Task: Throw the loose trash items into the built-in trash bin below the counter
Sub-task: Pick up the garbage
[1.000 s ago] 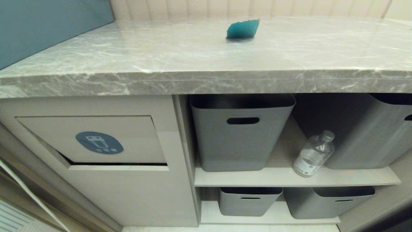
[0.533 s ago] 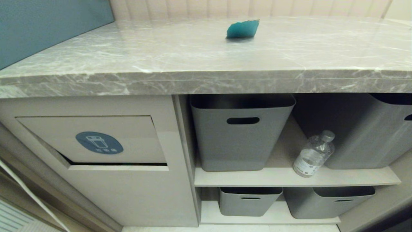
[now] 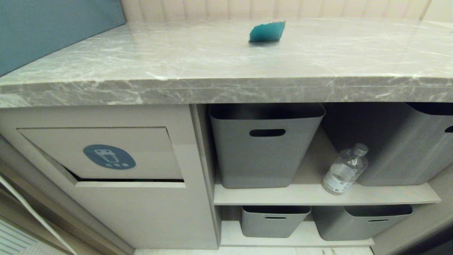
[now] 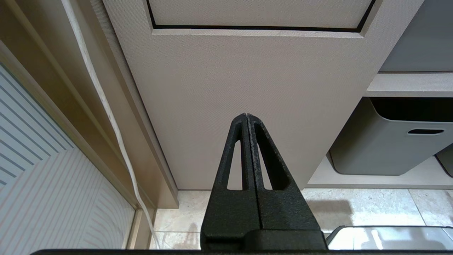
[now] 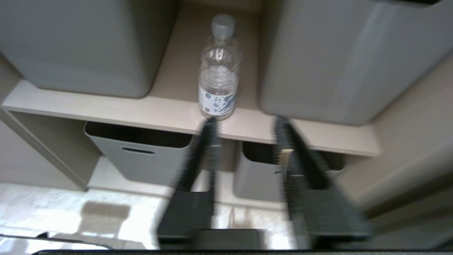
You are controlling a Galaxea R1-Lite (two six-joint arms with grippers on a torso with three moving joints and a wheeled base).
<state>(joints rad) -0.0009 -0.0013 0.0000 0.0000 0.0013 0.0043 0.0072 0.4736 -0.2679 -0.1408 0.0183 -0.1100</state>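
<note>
A teal wedge-shaped piece [image 3: 267,32] lies far back on the grey marble counter [image 3: 177,63]. A small clear bottle [image 3: 344,170] with a pale grey cap stands on the upper shelf between two grey tubs, also seen as the bottle [image 5: 218,76] in the right wrist view. The built-in trash bin [image 3: 106,156] is the beige flap with a blue oval sticker, lower left under the counter. My right gripper [image 5: 244,122] is open and empty, just in front of the shelf edge below the bottle. My left gripper [image 4: 246,117] is shut on nothing, low before the beige cabinet front [image 4: 247,88]. Neither arm shows in the head view.
Grey plastic tubs [image 3: 263,145] [image 3: 407,145] flank the bottle on the upper shelf [image 3: 318,196]. Two smaller tubs [image 3: 274,219] [image 3: 359,221] sit on the lower shelf. A white cable [image 4: 106,106] runs down the wall left of the cabinet. Pale tiled floor [image 4: 371,205] lies below.
Nothing has shifted in the head view: the bottle, the teal piece and the flap stay as they were.
</note>
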